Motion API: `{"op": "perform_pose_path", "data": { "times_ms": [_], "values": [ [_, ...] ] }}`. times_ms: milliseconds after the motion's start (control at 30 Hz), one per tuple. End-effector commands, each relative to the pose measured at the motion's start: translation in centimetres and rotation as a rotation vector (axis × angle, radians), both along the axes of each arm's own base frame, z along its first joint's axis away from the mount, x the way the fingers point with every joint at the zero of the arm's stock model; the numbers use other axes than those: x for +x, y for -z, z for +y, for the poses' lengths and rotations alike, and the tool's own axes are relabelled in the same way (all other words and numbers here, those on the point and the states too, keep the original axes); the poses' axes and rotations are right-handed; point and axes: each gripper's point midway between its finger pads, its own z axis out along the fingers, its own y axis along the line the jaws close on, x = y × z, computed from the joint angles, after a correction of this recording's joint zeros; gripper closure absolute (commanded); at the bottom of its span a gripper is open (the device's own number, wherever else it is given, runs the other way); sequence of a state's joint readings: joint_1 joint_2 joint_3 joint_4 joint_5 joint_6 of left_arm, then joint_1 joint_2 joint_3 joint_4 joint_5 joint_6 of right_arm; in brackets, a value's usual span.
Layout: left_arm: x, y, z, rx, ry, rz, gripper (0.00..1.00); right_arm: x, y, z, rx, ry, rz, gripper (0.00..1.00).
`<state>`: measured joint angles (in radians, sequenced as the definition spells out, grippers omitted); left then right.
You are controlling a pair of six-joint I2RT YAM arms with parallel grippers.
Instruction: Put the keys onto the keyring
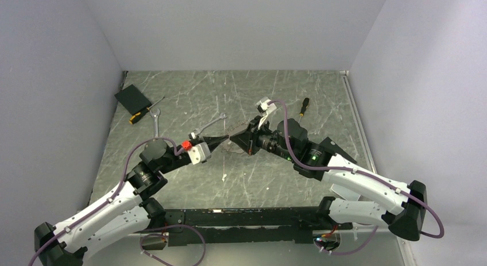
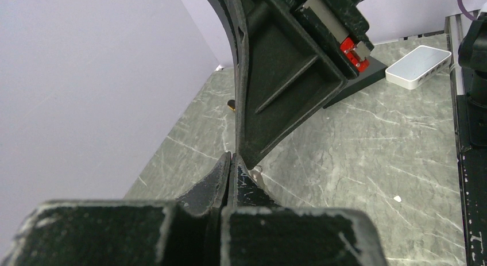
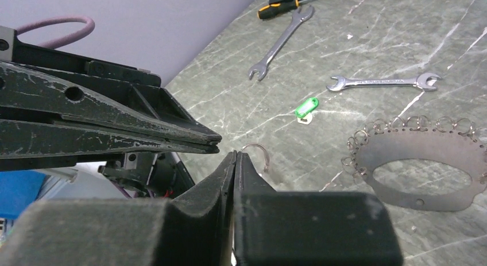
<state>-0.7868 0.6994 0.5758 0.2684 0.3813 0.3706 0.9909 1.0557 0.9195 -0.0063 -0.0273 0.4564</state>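
A key (image 3: 306, 108) with a bright green head lies on the table beyond both grippers. To its right lies the keyring (image 3: 419, 157), a dull grey oval loop whose outer edge is lined with small wire rings. My right gripper (image 3: 236, 154) is shut, and a thin wire ring (image 3: 261, 154) arcs out from its tips. My left gripper (image 2: 231, 157) is shut too, with nothing visible between its jaws. The two gripper tips (image 1: 230, 138) meet nose to nose above the middle of the table. In the left wrist view the right gripper's fingers (image 2: 275, 76) loom just ahead.
Two silver open-ended wrenches (image 3: 281, 42) (image 3: 382, 82) lie past the green key. An orange-handled screwdriver (image 1: 143, 114) and a black box (image 1: 132, 97) sit at the far left. Another screwdriver (image 1: 303, 107) lies at the far right, and a white box (image 2: 418, 66) near the right rail.
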Motion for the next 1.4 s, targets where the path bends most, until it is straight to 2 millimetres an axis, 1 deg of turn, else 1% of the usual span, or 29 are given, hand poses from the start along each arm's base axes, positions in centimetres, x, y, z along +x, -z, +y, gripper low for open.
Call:
{"op": "perform_pose_path", "data": {
  "times_ms": [0, 267, 300, 367, 500, 533, 600, 633, 667, 700, 767, 833, 933, 1000, 1067, 1100, 1133, 1200, 1233, 1267, 1300, 1333, 1367],
  "values": [
    [-0.6, -1.4, 0.0, -0.049, 0.022, -0.019, 1.0, 0.1, -3.0, 0.4, 0.069, -0.008, -0.038, 1.0],
    [-0.7, -0.7, 0.3, -0.024, 0.013, 0.005, 1.0, 0.0, -2.6, 0.5, 0.058, -0.015, -0.03, 1.0],
    [-0.8, -0.6, 0.4, -0.019, 0.01, 0.01, 0.97, -0.1, -2.5, 0.4, 0.05, -0.016, -0.033, 1.0],
    [-1.0, -0.6, 0.7, 0.001, 0.004, 0.019, 0.83, -0.1, -2.5, 0.2, 0.032, -0.015, -0.043, 1.0],
    [-1.7, 0.7, 1.8, 0.068, -0.009, 0.06, 0.65, -0.1, -2.0, -0.7, -0.01, -0.001, -0.048, 1.0],
    [-1.9, 1.4, 2.2, 0.085, -0.019, 0.101, 0.61, -0.2, -1.9, -0.8, -0.013, 0.0, -0.048, 1.0],
    [-1.7, 1.8, 3.2, 0.078, -0.073, 0.178, 0.52, -0.4, -1.1, -1.1, -0.019, 0.004, -0.033, 1.0],
    [-1.5, 2.0, 3.6, 0.069, -0.106, 0.22, 0.5, -0.4, -0.7, -1.2, -0.022, 0.01, -0.023, 1.0],
    [-1.2, 2.4, 4.2, 0.054, -0.155, 0.282, 0.44, -0.4, -0.1, -1.4, -0.028, 0.015, -0.008, 1.0],
    [-0.9, 2.6, 4.8, 0.036, -0.2, 0.333, 0.41, -0.4, 0.5, -1.4, -0.035, 0.02, 0.005, 1.0],
    [-0.6, 3.5, 5.8, 0.012, -0.279, 0.447, 0.42, -0.6, 1.5, -1.4, -0.043, 0.019, 0.031, 1.0],
    [-0.5, 4.3, 6.5, 0.009, -0.327, 0.511, 0.42, -0.7, 2.2, -1.4, -0.046, 0.017, 0.052, 1.0],
    [-0.7, 5.3, 7.2, -0.019, -0.384, 0.627, 0.36, -0.8, 2.6, -1.3, -0.044, 0.017, 0.063, 1.0],
    [-0.3, 5.6, 8.1, -0.034, -0.457, 0.667, 0.3, -0.6, 3.1, -1.2, -0.06, 0.022, 0.074, 1.0],
    [0.4, 6.2, 9.5, -0.056, -0.567, 0.725, 0.2, -0.5, 4.0, -1.1, -0.083, 0.027, 0.098, 1.0],
    [1.0, 6.3, 10.6, -0.084, -0.66, 0.765, 0.16, -0.5, 4.3, -1.0, -0.093, 0.028, 0.112, 1.0],
    [1.4, 6.6, 11.6, -0.103, -0.747, 0.806, 0.16, -0.5, 4.8, -0.9, -0.105, 0.027, 0.128, 1.0],
    [1.5, 8.1, 14.1, -0.089, -0.945, 0.899, 0.28, -0.5, 5.6, -0.8, -0.132, 0.032, 0.159, 0.95],
    [1.4, 8.9, 14.8, -0.095, -1.027, 0.959, 0.34, -0.4, 6.1, -0.8, -0.148, 0.039, 0.175, 0.93],
    [1.2, 9.7, 15.0, -0.089, -1.082, 1.019, 0.35, -0.4, 6.5, -0.8, -0.162, 0.044, 0.191, 0.9],
    [1.1, 11.1, 14.6, -0.065, -1.132, 1.098, 0.26, -0.4, 7.0, -0.8, -0.174, 0.047, 0.206, 0.87],
    [0.8, 12.2, 14.6, -0.029, -1.183, 1.155, 0.22, -0.2, 7.5, -1.0, -0.188, 0.069, 0.218, 0.82],
    [0.5, 13.2, 14.8, -0.008, -1.242, 1.207, 0.2, -0.1, 7.9, -1.1, -0.201, 0.081, 0.231, 0.77]
  ]
}}
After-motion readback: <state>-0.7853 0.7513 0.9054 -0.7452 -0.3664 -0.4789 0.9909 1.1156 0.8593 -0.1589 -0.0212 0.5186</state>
